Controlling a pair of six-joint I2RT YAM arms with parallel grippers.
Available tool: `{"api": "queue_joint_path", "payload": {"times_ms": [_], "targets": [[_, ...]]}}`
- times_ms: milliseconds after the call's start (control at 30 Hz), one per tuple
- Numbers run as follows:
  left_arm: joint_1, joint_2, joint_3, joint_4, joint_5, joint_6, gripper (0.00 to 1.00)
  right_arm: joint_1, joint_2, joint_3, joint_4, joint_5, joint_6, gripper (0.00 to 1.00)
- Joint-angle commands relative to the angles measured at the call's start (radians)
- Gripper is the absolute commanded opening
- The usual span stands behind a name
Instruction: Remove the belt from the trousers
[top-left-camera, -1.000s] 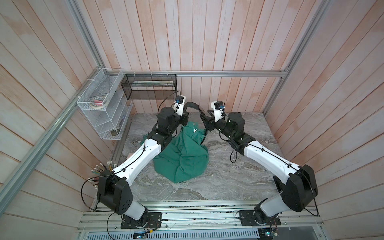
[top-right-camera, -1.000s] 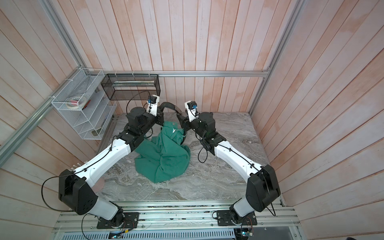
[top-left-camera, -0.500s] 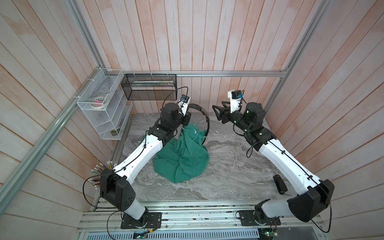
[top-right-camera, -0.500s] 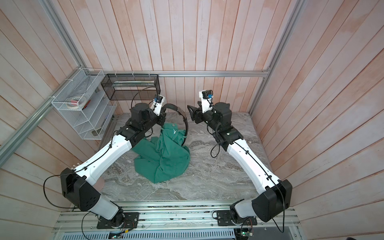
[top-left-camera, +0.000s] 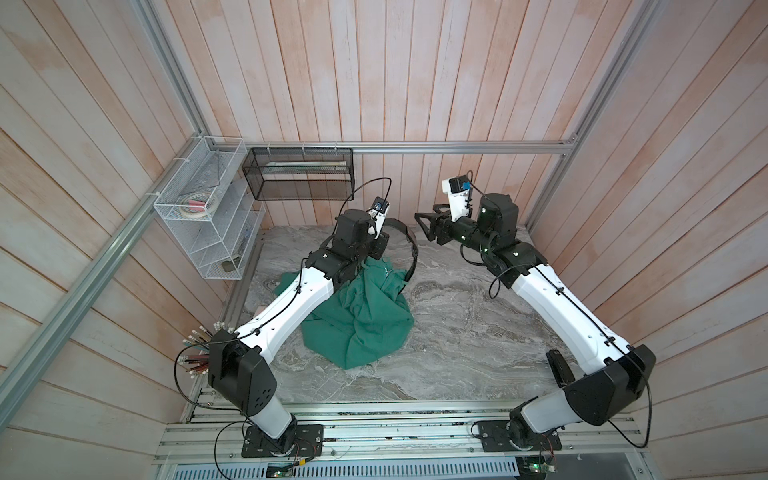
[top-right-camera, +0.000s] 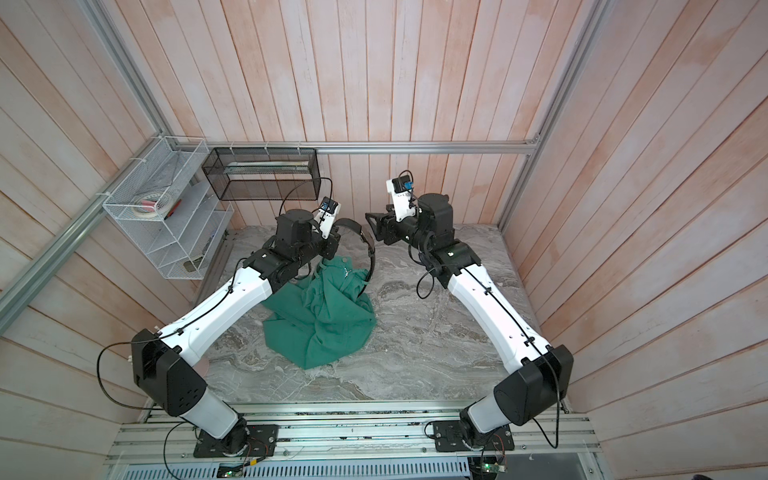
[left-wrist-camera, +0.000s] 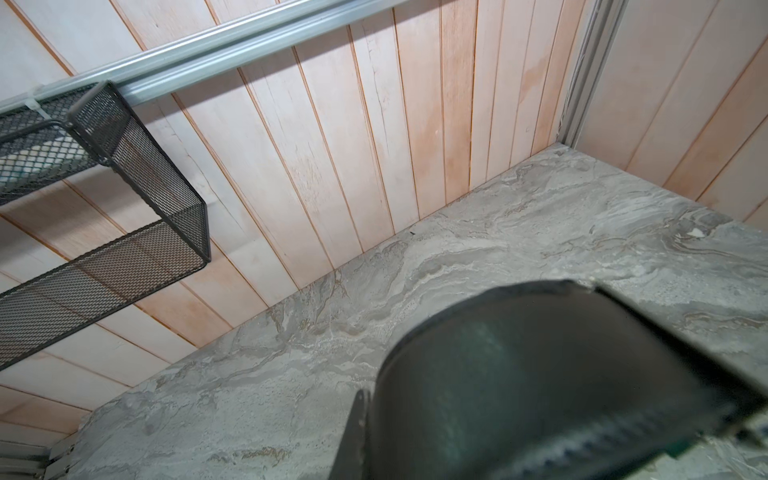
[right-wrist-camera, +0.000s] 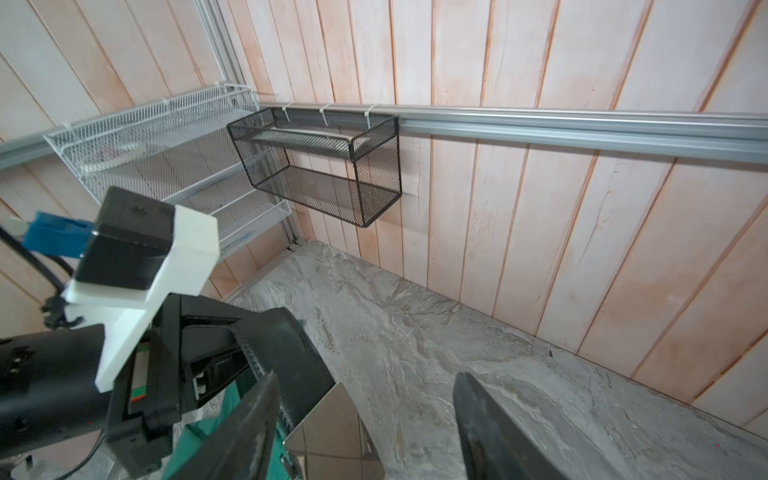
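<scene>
Grey marbled tabletop (top-left-camera: 457, 332) — teal trousers (top-left-camera: 365, 324) heaped on it, black object (top-left-camera: 559, 368) apart.

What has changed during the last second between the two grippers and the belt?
The right gripper drew away from the belt, toward the robot's right; its jaws stand open and empty. The left gripper stays shut on the belt, which arcs down to the trousers. The trousers lie heaped much as before.
</scene>
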Motion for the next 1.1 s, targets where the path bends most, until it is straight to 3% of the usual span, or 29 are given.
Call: {"api": "queue_joint_path", "payload": {"times_ms": [0, 100, 267, 333, 600, 733, 1067], "targets": [[-0.010, 0.009, 0.043, -0.027, -0.022, -0.002, 0.00, 0.052, 0.016, 0.006, -0.085, 0.046, -0.062, 0.70], [-0.012, 0.014, 0.052, -0.047, -0.019, -0.012, 0.00, 0.079, 0.022, -0.010, -0.071, 0.074, -0.069, 0.67], [-0.013, 0.011, 0.047, -0.058, -0.010, -0.022, 0.00, 0.095, 0.053, 0.005, -0.073, 0.120, -0.067, 0.41], [-0.013, 0.006, 0.041, -0.060, -0.009, -0.026, 0.00, 0.099, 0.073, 0.025, -0.089, 0.138, -0.076, 0.38], [-0.013, -0.011, 0.023, -0.064, 0.003, -0.049, 0.00, 0.110, 0.090, 0.038, -0.147, 0.159, -0.097, 0.47], [-0.013, -0.012, 0.018, -0.064, 0.002, -0.047, 0.00, 0.116, 0.083, 0.033, -0.151, 0.153, -0.106, 0.59], [-0.012, -0.012, 0.010, -0.066, 0.006, -0.054, 0.00, 0.128, 0.064, 0.035, -0.170, 0.118, -0.127, 0.62]]}}
